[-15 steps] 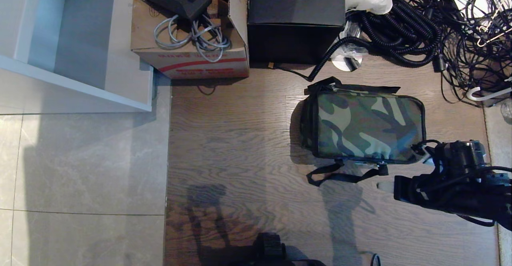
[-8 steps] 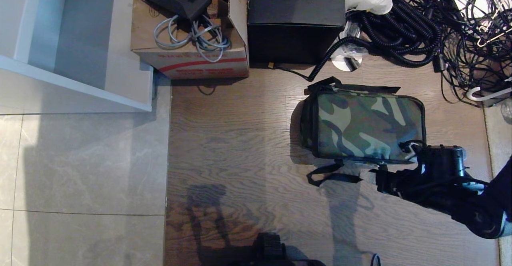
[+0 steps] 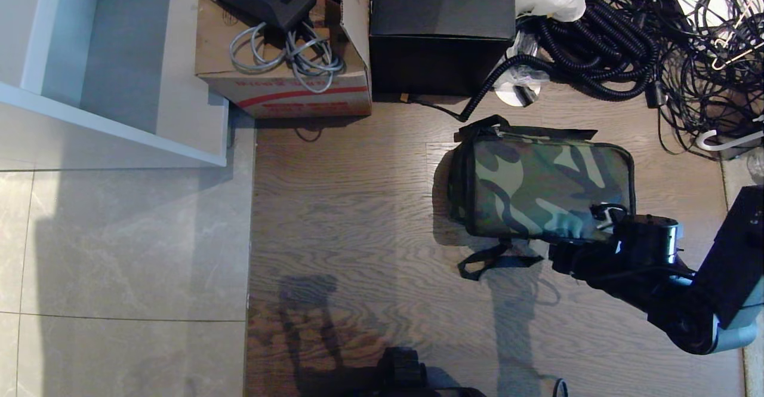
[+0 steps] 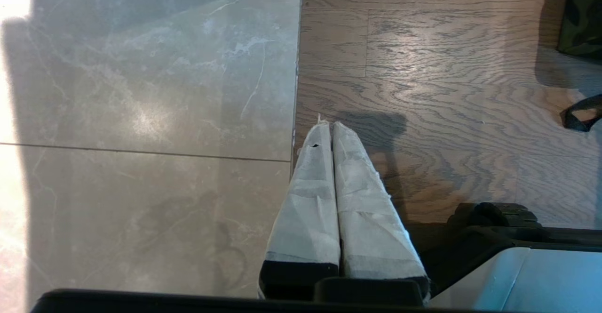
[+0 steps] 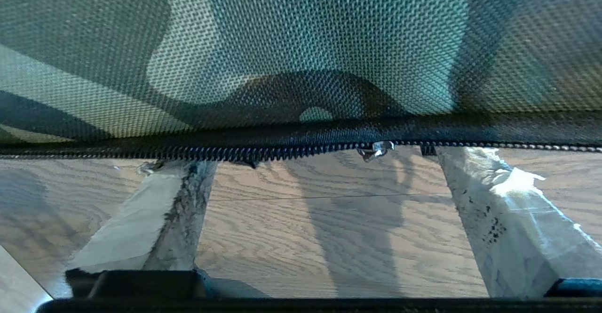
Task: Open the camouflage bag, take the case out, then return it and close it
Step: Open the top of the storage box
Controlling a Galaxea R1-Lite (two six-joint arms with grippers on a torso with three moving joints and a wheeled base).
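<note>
While the camouflage bag lies zipped on the wood floor, right gripper sits low at its near edge. Jaws wide apart, holding nothing; fingertips flank the zipper pull.

The camouflage bag at right of centre is woven cloth — up close a coarse, matt mesh weave, edged with black fabric trim and a toothed zip bearing a small shiny metal pull. The floor under it is grained wood with a soft sheen; at left, polished stone-look tiles — glossy and veined. The left pincer has fingers wrapped in rough white tape. The cardboard box at upper left is dull brown paperboard.
</note>
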